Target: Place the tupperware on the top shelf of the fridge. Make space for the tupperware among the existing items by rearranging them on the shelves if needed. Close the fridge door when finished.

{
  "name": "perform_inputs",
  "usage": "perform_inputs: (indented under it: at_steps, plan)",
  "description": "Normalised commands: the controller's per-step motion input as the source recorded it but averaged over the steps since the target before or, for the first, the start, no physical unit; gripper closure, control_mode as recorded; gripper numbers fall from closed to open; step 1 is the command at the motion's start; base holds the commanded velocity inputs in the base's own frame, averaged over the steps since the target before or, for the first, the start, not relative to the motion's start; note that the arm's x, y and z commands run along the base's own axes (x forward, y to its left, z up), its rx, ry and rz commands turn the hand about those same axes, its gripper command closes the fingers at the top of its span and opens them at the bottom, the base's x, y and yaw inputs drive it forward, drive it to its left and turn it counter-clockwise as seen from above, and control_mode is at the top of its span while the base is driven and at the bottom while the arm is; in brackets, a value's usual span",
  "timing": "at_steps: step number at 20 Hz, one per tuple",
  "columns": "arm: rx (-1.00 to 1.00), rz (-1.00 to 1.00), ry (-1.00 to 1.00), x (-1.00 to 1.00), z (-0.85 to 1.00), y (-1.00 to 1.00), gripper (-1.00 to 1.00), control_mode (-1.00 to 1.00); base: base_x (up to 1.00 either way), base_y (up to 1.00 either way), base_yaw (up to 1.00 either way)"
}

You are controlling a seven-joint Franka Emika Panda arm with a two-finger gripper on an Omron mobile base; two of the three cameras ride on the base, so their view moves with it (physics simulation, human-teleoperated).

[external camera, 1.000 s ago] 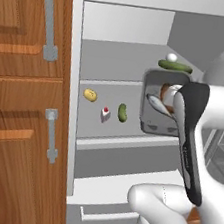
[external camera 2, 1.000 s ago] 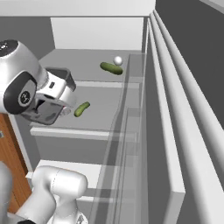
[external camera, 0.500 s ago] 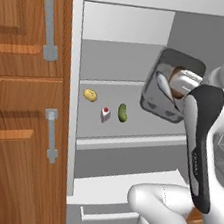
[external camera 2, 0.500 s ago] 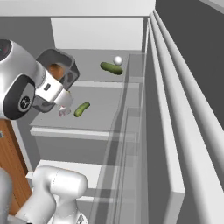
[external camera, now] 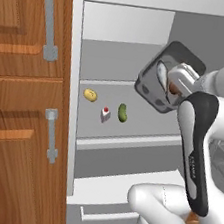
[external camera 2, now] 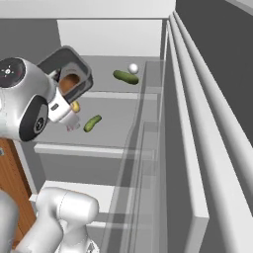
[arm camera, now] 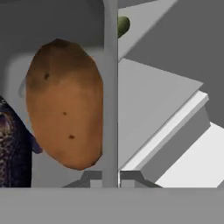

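Observation:
My gripper (external camera: 180, 82) is shut on one wall of the tupperware (external camera: 162, 76), a dark-grey tub held steeply tilted in front of the open fridge (external camera: 147, 18). It hangs about level with the top shelf (external camera 2: 111, 88), left of the long green cucumber (external camera 2: 126, 76) and the white egg-like ball (external camera 2: 133, 67) lying there. In the hand view the tub's wall (arm camera: 110, 87) runs up between my fingertips (arm camera: 90, 178), with orange-brown food (arm camera: 65, 105) beside it. The shelf below carries a yellow lemon (external camera: 90, 95), a slice of cake (external camera: 105, 114) and a pickle (external camera: 122, 113).
Wooden cabinets (external camera: 17, 121) with grey handles stand left of the fridge. The fridge door (external camera 2: 197, 148) is swung open on the right, its translucent bins (external camera 2: 143, 148) facing in. A lower drawer front (external camera: 104, 214) sits under the shelves.
The arm has lifted the tupperware from the lower shelf's height up to the top shelf's level and slightly deeper toward the fridge. The shelf items have not moved.

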Motion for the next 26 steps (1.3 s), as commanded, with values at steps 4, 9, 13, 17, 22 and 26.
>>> perform_inputs:
  at_steps: [4, 9, 13, 17, 22, 26]
  plan:
    - [0.13, 0.0, 0.09, 0.31, 0.13, 0.33, 1.0, -1.0, 0.0, 0.0, 0.0]
    - [0.13, 0.0, 0.06, 0.38, 0.01, 0.26, 1.0, -1.0, 0.0, 0.0, 0.0]
    - [0.1, 0.0, 0.0, 0.52, 0.0, 0.09, 1.0, -1.0, 0.0, 0.0, 0.0]
    - [0.03, 0.0, 0.0, 0.63, 0.0, 0.01, 1.0, -1.0, 0.0, 0.0, 0.0]
    - [0.0, -0.02, 0.0, 0.69, 0.0, 0.03, 1.0, -1.0, 0.0, 0.0, 0.0]
    - [0.0, -0.02, 0.01, 0.71, 0.0, 0.11, 1.0, -1.0, 0.0, 0.0, 0.0]
